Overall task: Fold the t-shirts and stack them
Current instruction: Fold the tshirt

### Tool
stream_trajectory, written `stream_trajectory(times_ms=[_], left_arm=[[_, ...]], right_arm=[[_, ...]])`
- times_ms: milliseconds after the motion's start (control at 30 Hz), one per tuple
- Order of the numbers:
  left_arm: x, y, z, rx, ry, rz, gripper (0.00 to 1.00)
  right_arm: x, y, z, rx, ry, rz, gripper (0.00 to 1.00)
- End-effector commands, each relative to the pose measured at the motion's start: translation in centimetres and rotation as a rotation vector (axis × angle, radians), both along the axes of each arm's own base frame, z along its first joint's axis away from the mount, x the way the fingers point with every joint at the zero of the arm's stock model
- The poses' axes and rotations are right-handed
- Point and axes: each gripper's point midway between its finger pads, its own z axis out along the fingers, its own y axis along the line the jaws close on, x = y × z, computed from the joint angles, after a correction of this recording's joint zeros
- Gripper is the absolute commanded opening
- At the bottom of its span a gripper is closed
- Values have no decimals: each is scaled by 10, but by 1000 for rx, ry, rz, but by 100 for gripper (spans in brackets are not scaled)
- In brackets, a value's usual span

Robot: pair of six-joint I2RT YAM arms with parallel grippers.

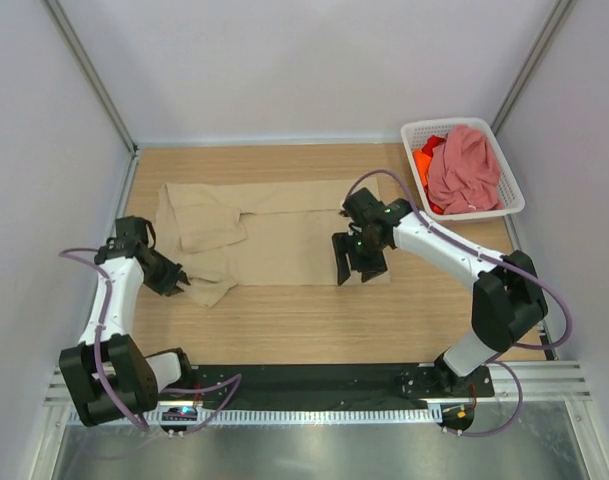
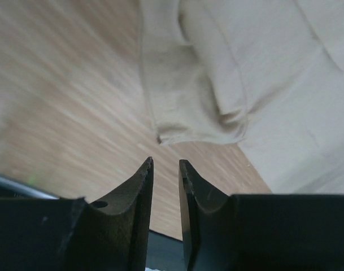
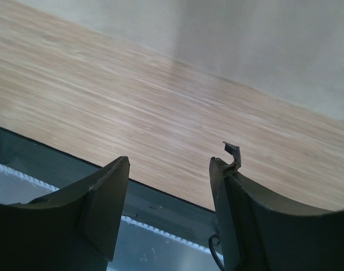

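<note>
The beige-tan t-shirt [image 1: 284, 235] lies spread flat on the wooden table, sleeves at the left, with one sleeve folded in. My left gripper [image 1: 182, 282] sits at its lower-left sleeve. In the left wrist view my left gripper [image 2: 166, 162] has its jaws a narrow gap apart and empty, just short of the sleeve corner [image 2: 177, 132]. My right gripper [image 1: 354, 272] is open and empty over the shirt's right hem. In the right wrist view my right gripper [image 3: 170, 161] hangs above bare wood, with the beige cloth [image 3: 262, 45] beyond. The dusty pink shirt [image 1: 466, 170] and bright orange shirt [image 1: 424, 160] lie crumpled in the basket.
The white lattice basket [image 1: 454, 123] stands at the back right corner. White walls enclose the table on three sides. A black rail [image 1: 314, 380] and the arm bases run along the near edge.
</note>
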Motion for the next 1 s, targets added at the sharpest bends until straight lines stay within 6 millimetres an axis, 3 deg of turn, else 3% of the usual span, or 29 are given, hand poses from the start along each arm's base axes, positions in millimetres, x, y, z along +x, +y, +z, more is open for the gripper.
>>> stream_trajectory(times_ms=[0, 33, 67, 167, 200, 233, 267, 300, 367, 400, 467, 500, 600, 633, 667, 733, 767, 967], left_arm=[[-21, 7, 18, 92, 29, 37, 27], [-21, 9, 24, 108, 31, 25, 29], [-17, 18, 39, 159, 16, 16, 31], [-17, 29, 56, 225, 12, 17, 37], [-12, 31, 65, 239, -13, 10, 43], [-12, 35, 68, 256, -15, 11, 45], [-12, 37, 69, 268, -6, 10, 45], [-10, 41, 77, 288, -18, 13, 46], [-12, 46, 84, 334, -14, 19, 47], [-10, 46, 87, 345, -20, 11, 48], [-6, 42, 93, 365, -34, -9, 49], [-4, 40, 91, 360, -23, -22, 49], [3, 32, 89, 352, -18, -58, 51], [3, 32, 88, 358, -9, -66, 52], [4, 31, 89, 363, -4, -74, 54], [7, 28, 85, 351, 16, -98, 55], [8, 27, 85, 347, 16, -109, 55], [9, 27, 83, 359, 41, -143, 55]], right_arm=[[13, 70, 17, 200, -162, 165, 65], [18, 91, 20, 240, -196, 193, 61], [17, 121, 17, 261, -177, 231, 48], [15, 188, 30, 364, -177, 296, 29], [1, 212, 33, 392, -185, 340, 18], [2, 231, 36, 430, -213, 354, 12], [4, 250, 48, 459, -241, 347, 8], [4, 263, 32, 448, -222, 351, 4], [-2, 297, 42, 504, -250, 378, 1], [-3, 308, 20, 479, -232, 375, 1], [-7, 332, 25, 501, -264, 394, 1], [-7, 340, 11, 484, -261, 388, 1], [-16, 365, 15, 519, -281, 406, 1], [-17, 370, -2, 496, -269, 394, 1], [-20, 380, 2, 515, -273, 394, 1], [-21, 388, -17, 500, -253, 377, 1], [-22, 395, -16, 506, -265, 375, 1], [-14, 392, -50, 419, -291, 364, 1]])
